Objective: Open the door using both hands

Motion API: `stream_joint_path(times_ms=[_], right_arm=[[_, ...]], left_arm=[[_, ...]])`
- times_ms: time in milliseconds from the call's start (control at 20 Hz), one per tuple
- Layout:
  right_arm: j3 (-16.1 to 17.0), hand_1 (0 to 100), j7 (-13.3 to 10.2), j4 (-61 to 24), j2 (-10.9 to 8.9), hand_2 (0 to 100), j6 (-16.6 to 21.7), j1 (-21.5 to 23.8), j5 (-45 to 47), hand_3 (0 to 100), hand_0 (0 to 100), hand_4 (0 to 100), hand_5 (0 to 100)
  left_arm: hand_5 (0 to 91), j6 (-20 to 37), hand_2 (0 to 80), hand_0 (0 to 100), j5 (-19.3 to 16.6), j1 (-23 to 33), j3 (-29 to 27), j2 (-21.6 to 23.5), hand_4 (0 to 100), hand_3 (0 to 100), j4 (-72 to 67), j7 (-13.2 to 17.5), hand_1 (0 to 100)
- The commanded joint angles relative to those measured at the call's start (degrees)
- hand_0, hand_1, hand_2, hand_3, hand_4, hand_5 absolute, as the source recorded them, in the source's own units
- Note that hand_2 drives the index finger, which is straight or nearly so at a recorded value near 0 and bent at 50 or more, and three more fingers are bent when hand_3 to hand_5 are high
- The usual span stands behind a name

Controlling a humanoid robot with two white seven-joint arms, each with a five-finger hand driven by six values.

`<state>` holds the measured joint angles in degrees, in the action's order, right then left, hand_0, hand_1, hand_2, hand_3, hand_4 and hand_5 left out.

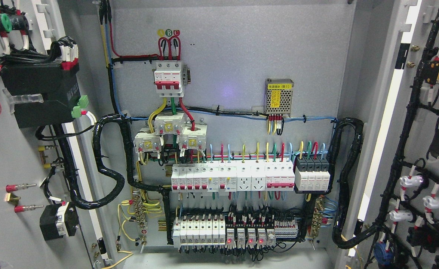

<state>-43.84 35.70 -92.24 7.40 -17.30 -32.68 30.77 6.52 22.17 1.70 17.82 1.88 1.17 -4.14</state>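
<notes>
Both cabinet doors, the left door [2, 157] and the right door [421, 149], stand swung wide beside the breaker panel [230, 149]; opening looks finished. Neither hand shows, so their state cannot be told.

This was an industrial electrical setting, seen straight into an open grey steel distribution cabinet [234, 56]. Rows of circuit breakers [232, 178], a red-toggled main breaker [169, 78], current transformers [170, 135] and a perforated power supply module [278, 96] sat on the back panel. Black wrapped cable looms [109, 160] ran to both opened doors [2, 157].
</notes>
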Motion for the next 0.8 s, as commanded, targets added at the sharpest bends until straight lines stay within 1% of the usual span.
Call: stream_joint_path(times_ms=[0,100,250,301,501,651,751], right_arm=[[-1.34,0,-0.01,0.75,0.95,0,-0.01,-0.37,0.0,0,19,0,0],[-1.34,0,-0.01,0.75,0.95,0,-0.01,-0.37,0.0,0,19,0,0],[-1.34,0,-0.01,0.75,0.95,0,-0.01,-0.37,0.0,0,19,0,0],[-1.34,0,-0.01,0.75,0.95,0,-0.01,-0.37,0.0,0,19,0,0],[-1.25,0,-0.01,0.75,0.95,0,0.07,-0.37,0.0,0,19,0,0],[-0.28,0,-0.01,0.66,0.51,0,0.16,-0.11,0.0,0,19,0,0],[1.29,0,-0.01,1.01,-0.02,0,0.16,0.25,0.08,0,19,0,0]], left_arm=[[0.0,2.18,0.0,0,-0.2,0.67,0.19,0.93,0,0,1.98,0.19,0],[0.0,2.54,0.0,0,-0.11,1.37,0.55,1.28,0,0,6.36,0.1,0],[0.0,2.36,0.0,0,-0.11,7.77,0.46,2.51,0,0,20.49,0.19,0],[0.0,2.36,0.0,0,-0.11,8.92,0.46,3.3,0,0,22.97,0.1,0],[0.0,3.24,0.0,0,-0.2,10.25,0.55,3.92,0,0,27.64,0.1,0],[0.0,3.68,0.0,0,-0.11,13.49,0.28,5.23,0,0,37.29,0.1,0],[0.0,3.68,0.0,0,-0.11,15.69,0.46,6.64,0,0,43.27,0.1,0]])
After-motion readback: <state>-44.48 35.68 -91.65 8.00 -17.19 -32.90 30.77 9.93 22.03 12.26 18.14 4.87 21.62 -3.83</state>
